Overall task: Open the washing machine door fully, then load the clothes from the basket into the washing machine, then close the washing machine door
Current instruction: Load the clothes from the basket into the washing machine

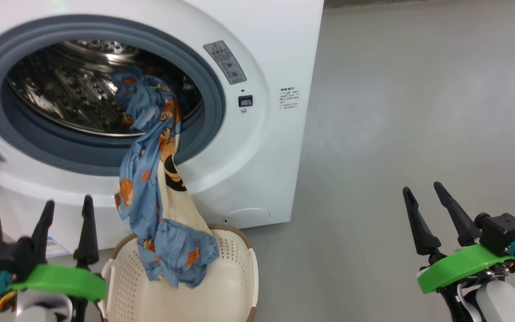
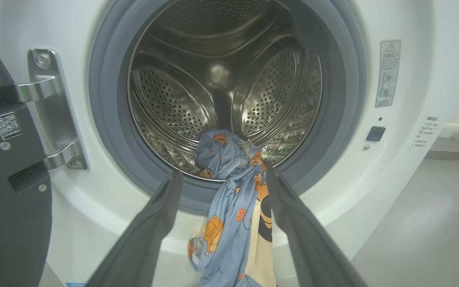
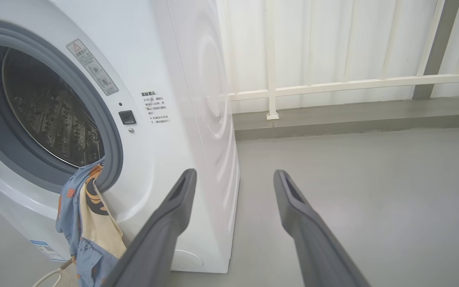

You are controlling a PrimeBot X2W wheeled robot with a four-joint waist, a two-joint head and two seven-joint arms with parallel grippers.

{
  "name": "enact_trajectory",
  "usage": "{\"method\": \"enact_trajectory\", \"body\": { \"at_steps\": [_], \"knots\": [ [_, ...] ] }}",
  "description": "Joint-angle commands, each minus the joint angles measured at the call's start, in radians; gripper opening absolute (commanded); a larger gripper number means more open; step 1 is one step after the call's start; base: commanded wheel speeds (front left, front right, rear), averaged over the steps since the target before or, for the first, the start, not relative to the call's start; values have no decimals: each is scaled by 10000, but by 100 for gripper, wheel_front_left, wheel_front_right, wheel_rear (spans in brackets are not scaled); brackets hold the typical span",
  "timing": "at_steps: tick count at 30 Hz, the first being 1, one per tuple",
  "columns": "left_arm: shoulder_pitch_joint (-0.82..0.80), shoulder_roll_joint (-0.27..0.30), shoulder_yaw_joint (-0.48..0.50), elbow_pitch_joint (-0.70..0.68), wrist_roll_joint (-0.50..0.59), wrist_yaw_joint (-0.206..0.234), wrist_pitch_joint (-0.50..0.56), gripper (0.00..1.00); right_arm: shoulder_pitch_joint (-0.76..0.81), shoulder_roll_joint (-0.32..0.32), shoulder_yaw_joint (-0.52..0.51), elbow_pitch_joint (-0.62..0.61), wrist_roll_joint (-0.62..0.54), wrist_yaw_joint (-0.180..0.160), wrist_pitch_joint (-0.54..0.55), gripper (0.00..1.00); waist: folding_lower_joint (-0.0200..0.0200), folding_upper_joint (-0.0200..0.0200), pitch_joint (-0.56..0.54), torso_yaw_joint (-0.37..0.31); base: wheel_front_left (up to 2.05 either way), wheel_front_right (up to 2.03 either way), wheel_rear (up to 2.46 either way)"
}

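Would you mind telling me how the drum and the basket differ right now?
The drum is shiny steel; the basket is cream plastic with a brown rim. The drum opens forward, the basket upward. Both are perforated and hold part of the blue clothes hanging between them.

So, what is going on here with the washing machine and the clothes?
The robot is loading the washing machine, whose door stands open. The clothes are halfway in: the upper part lies in the drum, the rest hangs over the grey ring down into the basket. Both grippers are open and hold nothing; the left gripper is beside the basket, the right gripper off to the side above the floor.
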Motion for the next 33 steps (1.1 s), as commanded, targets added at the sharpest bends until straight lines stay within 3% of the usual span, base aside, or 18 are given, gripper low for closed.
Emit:
{"method": "enact_trajectory", "body": {
  "at_steps": [1,13,33],
  "knots": [
    [-7,267,380,-373,43,53,-64,100,37,-180,167,-199,67,73,-80,100,1,0,-269,51,0,0,0],
    [1865,-339,552,-1736,169,116,-64,100,408,-534,44,-318,177,73,-80,100,1,0,-790,109,0,0,0],
    [2227,-520,563,-2269,90,156,-64,100,410,-653,150,-373,139,73,-80,100,1,0,-713,185,0,0,0]
  ]
}}
